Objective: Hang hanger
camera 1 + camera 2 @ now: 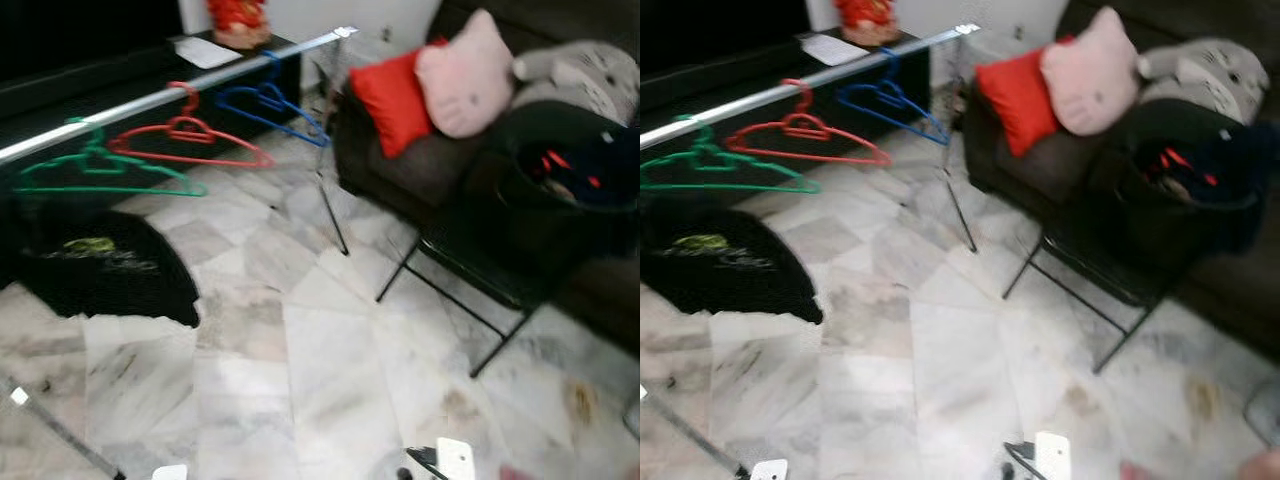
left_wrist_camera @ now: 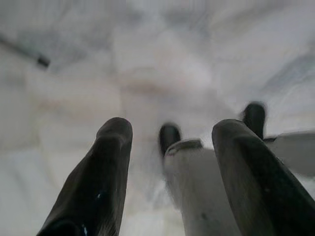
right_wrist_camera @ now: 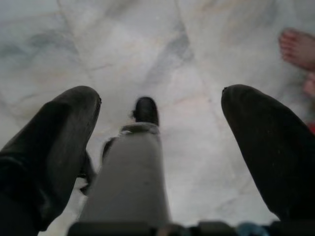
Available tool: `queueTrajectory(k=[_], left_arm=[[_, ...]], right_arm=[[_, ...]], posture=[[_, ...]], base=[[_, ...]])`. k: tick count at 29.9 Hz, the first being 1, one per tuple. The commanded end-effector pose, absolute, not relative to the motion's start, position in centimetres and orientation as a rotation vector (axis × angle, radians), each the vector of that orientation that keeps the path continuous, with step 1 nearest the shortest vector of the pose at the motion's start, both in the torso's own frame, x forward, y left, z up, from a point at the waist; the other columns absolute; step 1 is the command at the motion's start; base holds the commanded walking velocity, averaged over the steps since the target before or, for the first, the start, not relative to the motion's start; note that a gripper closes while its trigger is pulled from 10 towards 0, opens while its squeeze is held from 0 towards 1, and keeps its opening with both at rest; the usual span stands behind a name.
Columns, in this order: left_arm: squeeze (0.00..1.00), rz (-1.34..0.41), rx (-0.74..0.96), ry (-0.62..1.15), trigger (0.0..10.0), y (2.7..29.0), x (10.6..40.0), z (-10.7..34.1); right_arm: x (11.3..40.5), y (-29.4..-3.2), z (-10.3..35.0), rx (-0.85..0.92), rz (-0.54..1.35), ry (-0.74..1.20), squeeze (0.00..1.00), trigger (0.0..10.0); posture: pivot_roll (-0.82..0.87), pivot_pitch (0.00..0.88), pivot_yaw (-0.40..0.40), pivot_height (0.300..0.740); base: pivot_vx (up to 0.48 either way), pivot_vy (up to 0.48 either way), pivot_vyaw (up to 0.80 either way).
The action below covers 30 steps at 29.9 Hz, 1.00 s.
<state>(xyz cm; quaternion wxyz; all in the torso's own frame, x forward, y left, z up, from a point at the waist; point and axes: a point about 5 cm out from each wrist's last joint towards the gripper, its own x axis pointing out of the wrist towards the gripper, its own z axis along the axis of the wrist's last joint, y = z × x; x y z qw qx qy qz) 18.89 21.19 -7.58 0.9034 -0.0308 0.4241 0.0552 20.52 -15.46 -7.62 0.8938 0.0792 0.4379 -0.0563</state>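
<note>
The marble floor (image 1: 300,380) is the largest thing in front of me: pale tiles with grey veins, smooth and a little shiny. At my right stands a dark sofa (image 1: 420,160), soft and matte, with a red cushion (image 1: 392,95), a pink plush cat-face pillow (image 1: 465,75) and a grey plush toy (image 1: 580,75) on it. Before the sofa is a black folding stand (image 1: 470,270) with thin metal legs, and on it a dark basket (image 1: 570,165) where I can see some red pieces, perhaps more hangers; I cannot tell for sure. At my left a black fabric (image 1: 95,265) with a yellow print hangs above the floor.

Across the upper left runs the silver rail (image 1: 150,100), a straight shiny metal tube. Three thin hangers already hang on it: the green hanger (image 1: 95,170), the red hanger (image 1: 185,135) and the blue hanger (image 1: 265,105). They look like plastic or coated wire, in a triangle form with a hook on top. So I judge that part of the work is done, and what is left is to fetch another hanger, probably from the basket, and bring it to the rail.

My left claw (image 2: 170,162) points down at the floor with its two rounded black fingers wide apart and nothing between them. My right claw (image 3: 157,142) is the same, spread open and empty. Near it, on the floor, I see a person's bare foot (image 3: 298,46).
</note>
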Motion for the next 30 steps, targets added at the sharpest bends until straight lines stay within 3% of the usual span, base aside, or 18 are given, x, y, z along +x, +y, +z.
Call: queueTrajectory(k=[1, 4, 7, 15, 30], left_arm=[[0.00, 0.125, -0.067, 0.921, 10.0, 21.4, 17.5, -8.2], [0.00, 0.126, -0.067, 0.921, 10.0, 21.4, 17.5, -8.2], [0.00, 0.128, -0.067, 0.920, 10.0, 21.5, 17.5, -8.2], [0.00, 0.128, -0.067, 0.920, 10.0, 21.5, 17.5, -8.2], [0.00, 0.110, -0.051, 0.915, 10.0, 21.7, 17.8, -8.0]], right_arm=[[20.3, -15.3, -7.8, 0.167, -0.129, 0.925, 0.00, 10.0], [20.3, -15.2, -7.8, 0.168, -0.129, 0.925, 0.00, 10.0], [19.2, -17.5, -8.2, 0.162, -0.153, 0.932, 0.00, 10.0], [19.0, -18.8, -8.1, 0.157, -0.167, 0.920, 0.00, 10.0], [20.2, -18.2, -7.5, 0.167, -0.167, 0.889, 0.00, 10.0]], posture=[[-0.01, 0.170, -0.026, 0.740], [0.00, 0.169, -0.026, 0.740], [0.00, 0.165, -0.026, 0.740], [0.00, 0.162, -0.031, 0.740], [-0.01, 0.140, -0.016, 0.740]], base=[[0.000, 0.000, -0.74], [0.000, 0.000, -0.74], [0.000, 0.000, -0.74], [0.000, 0.000, -0.69], [0.304, 0.000, 0.00]])
